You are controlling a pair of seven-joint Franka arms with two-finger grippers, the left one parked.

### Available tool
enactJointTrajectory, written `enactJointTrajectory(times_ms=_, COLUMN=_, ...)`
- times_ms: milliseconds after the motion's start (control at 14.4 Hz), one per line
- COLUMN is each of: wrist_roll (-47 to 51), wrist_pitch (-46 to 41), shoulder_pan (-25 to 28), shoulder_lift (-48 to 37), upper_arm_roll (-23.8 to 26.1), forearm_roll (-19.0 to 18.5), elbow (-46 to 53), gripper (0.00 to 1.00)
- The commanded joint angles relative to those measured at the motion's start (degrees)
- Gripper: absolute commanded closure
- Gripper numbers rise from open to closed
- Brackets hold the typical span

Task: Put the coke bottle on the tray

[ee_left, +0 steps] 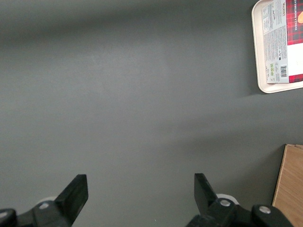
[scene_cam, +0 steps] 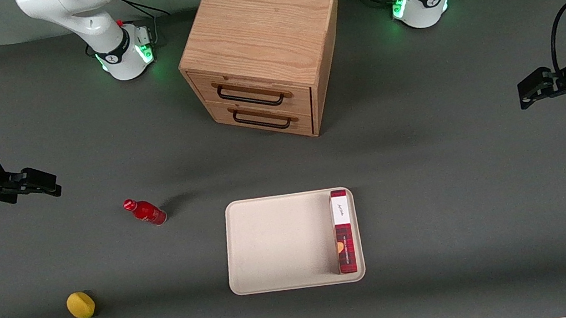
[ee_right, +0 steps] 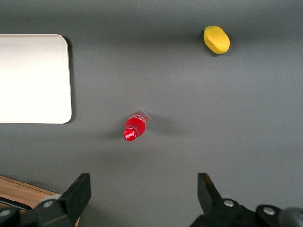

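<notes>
On the dark grey table [scene_cam: 433, 187] I count 1 light oak drawer cabinet [scene_cam: 263, 27] with 2 drawers, each drawer carrying 1 black wire handle. It is the largest thing here and stands farther from the front camera than everything else on the table.

Nearer the camera than the cabinet lies 1 flat cream-beige rectangular tray [scene_cam: 279, 244] with rounded corners and a low rim. Inside it, along the rim at the parked arm's end, rests 1 long red plaid box [scene_cam: 344, 231] with a white panel; the remaining floor of the tray is bare.

My gripper [scene_cam: 42, 183] hangs above the table toward my own end, well apart from the tray. My 2 black fingers [ee_right: 78, 194] stand wide apart with nothing between them.

1 small all-red coke bottle [scene_cam: 145, 211] with a red cap stands upright on the table between my gripper and the tray, touching neither. From my wrist camera I look down on its cap.

1 small yellow ball [scene_cam: 81, 305], slightly oval, sits on the table nearer the front camera than the bottle, well apart from it.
</notes>
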Motion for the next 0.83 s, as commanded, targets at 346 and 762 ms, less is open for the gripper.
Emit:
enactJointTrajectory(times_ms=346, wrist_roll=1.52, wrist_pitch=-4.54, shoulder_pan=0.87, shoulder_lift=0.95, upper_arm_roll=-0.69, forearm_roll=-0.67, elbow=4.46, gripper=0.00)
enactJointTrajectory(times_ms=762, wrist_roll=1.08, wrist_pitch=-2.28, shoulder_pan=0.69, shoulder_lift=-0.97, upper_arm_roll=-0.69, forearm_roll=-0.85, elbow=-0.87, gripper=0.00)
